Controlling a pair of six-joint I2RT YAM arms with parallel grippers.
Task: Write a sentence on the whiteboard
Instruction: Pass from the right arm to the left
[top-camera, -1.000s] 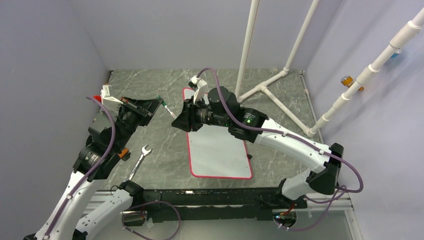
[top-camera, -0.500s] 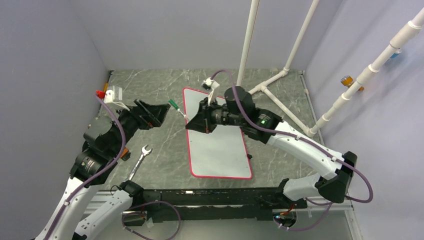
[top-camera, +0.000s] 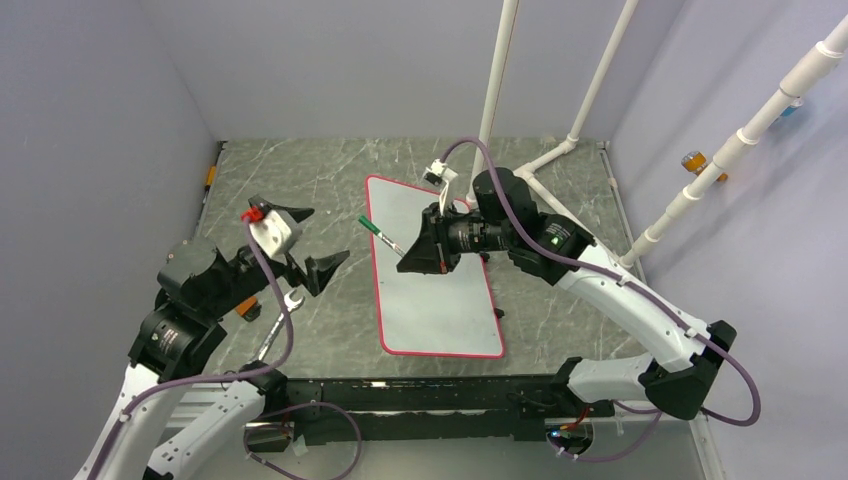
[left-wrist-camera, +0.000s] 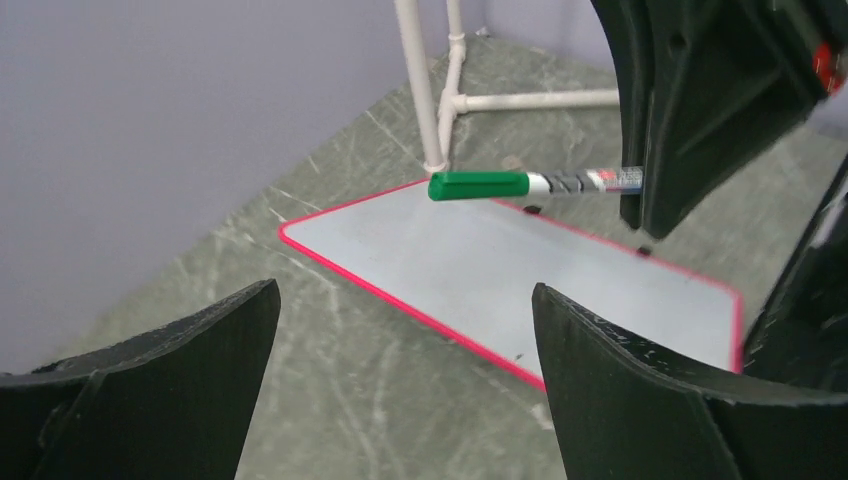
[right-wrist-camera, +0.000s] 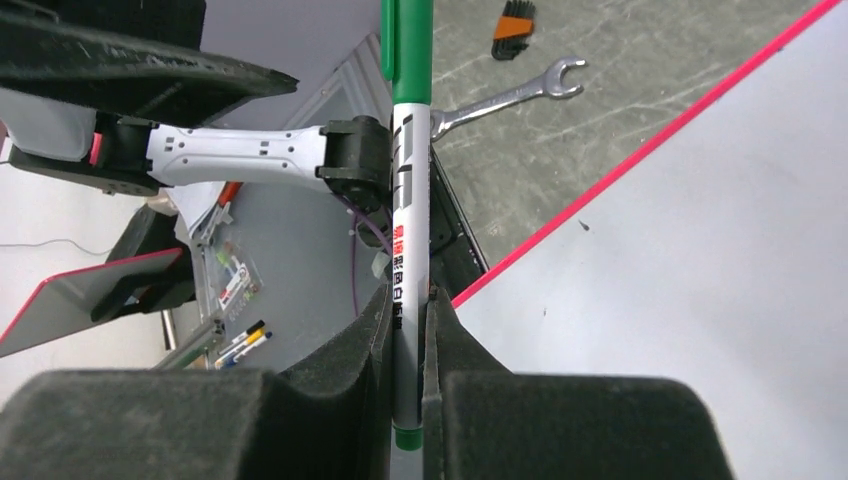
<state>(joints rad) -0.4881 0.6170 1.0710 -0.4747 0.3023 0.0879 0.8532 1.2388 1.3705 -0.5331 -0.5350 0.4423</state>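
So far the large flat white whiteboard (top-camera: 440, 310) with its thin red rim is lying blank on the grey marbled table (top-camera: 330, 180); all the writing is remaining. Over its far left edge we are clamping a white marker (top-camera: 376, 229), green cap seemingly on, in our right gripper (top-camera: 408, 252); our left gripper (top-camera: 326, 236) is gaping wide, empty.

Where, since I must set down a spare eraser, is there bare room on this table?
Bare: the far-left corner of the table beyond the open left gripper, and the strip between the whiteboard and the white pipes. Crowded: around the wrench under the left arm, and the whiteboard's far end, where the right gripper holds the marker.
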